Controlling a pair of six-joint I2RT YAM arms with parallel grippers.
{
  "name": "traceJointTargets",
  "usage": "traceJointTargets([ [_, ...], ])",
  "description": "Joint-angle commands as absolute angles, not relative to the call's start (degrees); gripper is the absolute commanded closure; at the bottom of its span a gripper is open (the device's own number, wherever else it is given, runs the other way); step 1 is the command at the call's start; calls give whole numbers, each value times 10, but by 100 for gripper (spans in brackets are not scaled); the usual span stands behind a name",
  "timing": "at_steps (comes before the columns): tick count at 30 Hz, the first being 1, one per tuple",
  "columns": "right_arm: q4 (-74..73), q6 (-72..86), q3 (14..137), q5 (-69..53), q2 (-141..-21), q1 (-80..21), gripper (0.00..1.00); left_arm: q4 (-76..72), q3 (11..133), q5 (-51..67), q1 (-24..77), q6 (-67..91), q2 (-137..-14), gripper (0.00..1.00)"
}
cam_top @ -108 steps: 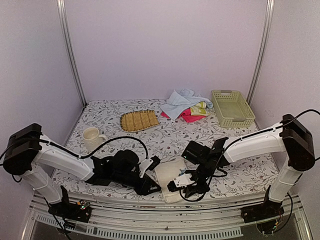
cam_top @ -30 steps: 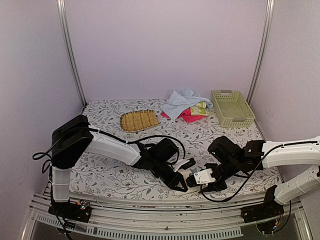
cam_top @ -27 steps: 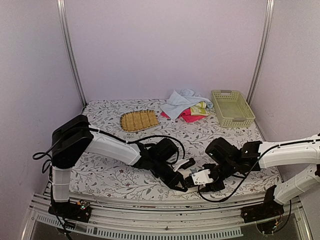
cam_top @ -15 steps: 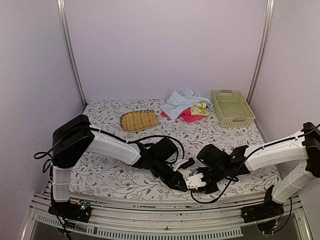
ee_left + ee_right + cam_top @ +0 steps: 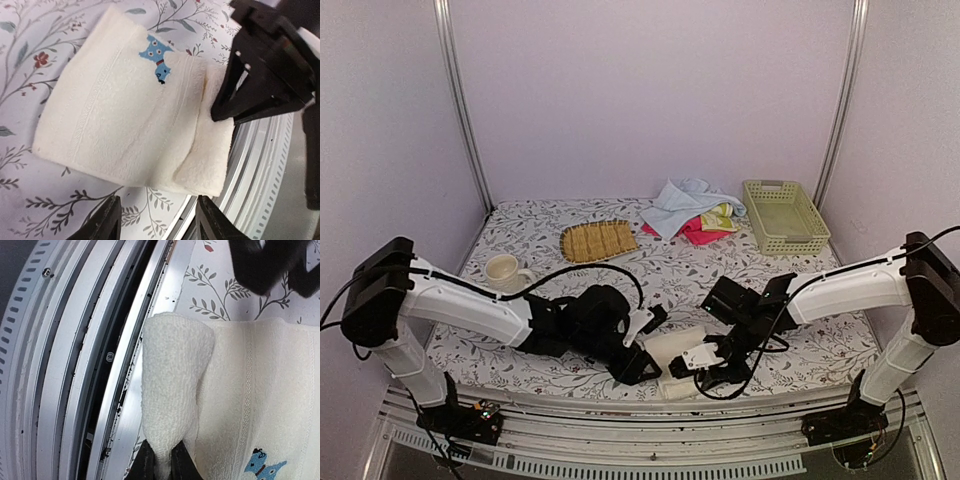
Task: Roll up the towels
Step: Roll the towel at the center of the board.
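A cream-white towel (image 5: pixel 672 352) with a small blue printed mark lies folded at the table's near edge. Its near end is turned over into a thick fold (image 5: pixel 172 390) beside the metal rail. My right gripper (image 5: pixel 693 367) (image 5: pixel 161 462) is shut on that fold from the towel's right side. My left gripper (image 5: pixel 645 346) (image 5: pixel 159 222) stands open just left of the towel (image 5: pixel 120 115), with nothing between its fingers. The light blue towel (image 5: pixel 678 200), the pink towel (image 5: pixel 698 233) and the yellow-green towel (image 5: pixel 720 215) lie in a heap at the back.
A tan slatted mat (image 5: pixel 598 240) lies at the back centre. A pale green lattice basket (image 5: pixel 783 216) stands at the back right. A cream mug (image 5: pixel 503 272) sits at the left. Metal rails (image 5: pixel 75 365) run right along the table's front edge.
My left gripper has opened and its arm has drawn back to the left. My right gripper has moved left and closed on the cream towel's folded end.
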State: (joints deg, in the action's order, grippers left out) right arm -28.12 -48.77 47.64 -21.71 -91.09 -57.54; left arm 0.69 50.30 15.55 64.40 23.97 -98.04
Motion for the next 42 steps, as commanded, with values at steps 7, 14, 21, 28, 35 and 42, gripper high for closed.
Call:
traceJointTargets([
  [7,-537,-520,631,-401,-1088,-488,93,-69,434,-240,819,135,-891,52],
  [14,-608,-536,687,-435,-1187,-457,93,-77,479,-261,871,44,-957,58],
  [21,-644,-539,741,-453,-1238,-445,93,-69,537,-257,875,-30,-1030,56],
  [28,-655,-537,757,-452,-1251,-444,93,-34,589,-228,859,-71,-1089,58],
  [35,-657,-538,757,-456,-1249,-444,93,-22,602,-207,841,-75,-1115,64],
  [42,-657,-538,756,-463,-1240,-444,92,-16,620,-258,836,-79,-1157,66],
])
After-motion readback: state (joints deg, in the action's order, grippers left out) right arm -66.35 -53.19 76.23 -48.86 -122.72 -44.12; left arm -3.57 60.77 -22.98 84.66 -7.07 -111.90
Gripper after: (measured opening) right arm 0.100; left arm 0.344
